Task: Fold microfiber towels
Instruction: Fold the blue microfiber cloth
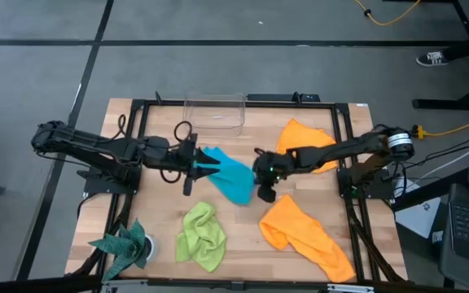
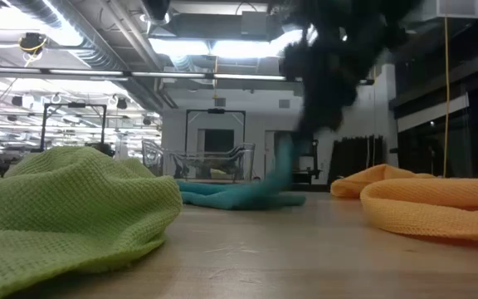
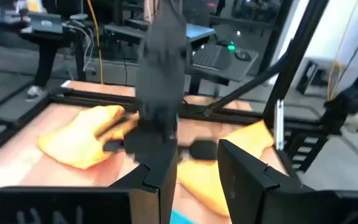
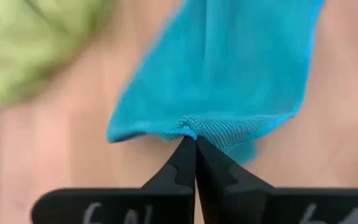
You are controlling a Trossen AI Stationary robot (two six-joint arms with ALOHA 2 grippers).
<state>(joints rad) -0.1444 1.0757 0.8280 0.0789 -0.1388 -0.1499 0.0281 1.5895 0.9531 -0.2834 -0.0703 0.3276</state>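
**Mid-counter tug on the blue towel**

Middle of the counter (image 1: 137,114), the turquoise towel (image 1: 230,175) is held from one end. The right hand (image 4: 195,144) is pinched shut on its hem. The left hand (image 1: 206,165) hovers high above the towel, part open and empty. Risk: if the right hand pulls unevenly, a corner slips free and it bunches. Green towel (image 1: 202,236) and both orange towels (image 1: 304,236) wait crumpled, and the low view blurs the hands.
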